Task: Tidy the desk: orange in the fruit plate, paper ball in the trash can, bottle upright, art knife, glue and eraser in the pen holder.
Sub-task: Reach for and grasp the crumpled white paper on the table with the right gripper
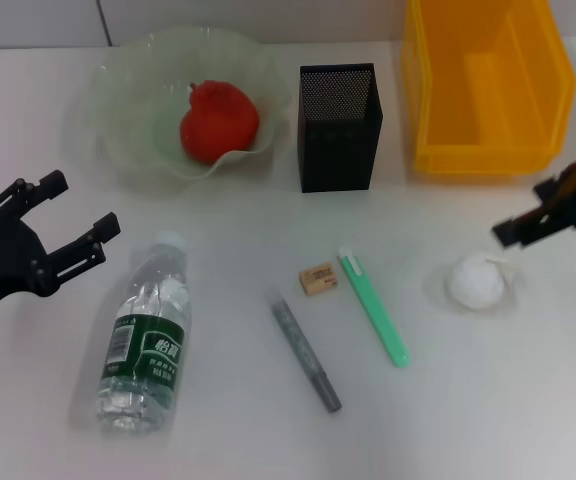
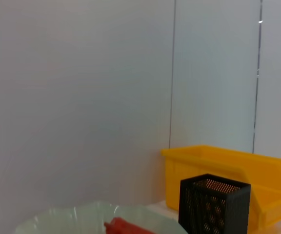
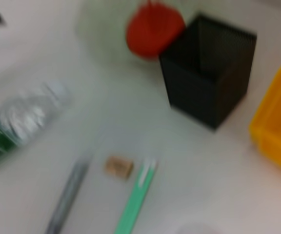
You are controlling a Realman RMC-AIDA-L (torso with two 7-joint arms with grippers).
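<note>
White crumpled paper is what I am after: my right gripper (image 1: 509, 238) hangs at the right edge of the head view, just above and beside the paper ball (image 1: 478, 282), not touching it. How far its fingers are parted I cannot tell, and it holds nothing I can see. I judge the paper-ball step is in hand; the next move calls for coming down over the ball, closing, then carrying it up to the yellow trash can (image 1: 488, 85) at upper right. My left gripper (image 1: 53, 235) waits spread wide and empty at the left edge, near the bottle (image 1: 146, 335) lying on its side. The orange (image 1: 218, 122) already sits in the fruit plate (image 1: 118, 110). Eraser (image 1: 318, 279), green art knife (image 1: 374, 306) and grey glue (image 1: 306, 350) lie below the black pen holder (image 1: 339, 127).
</note>
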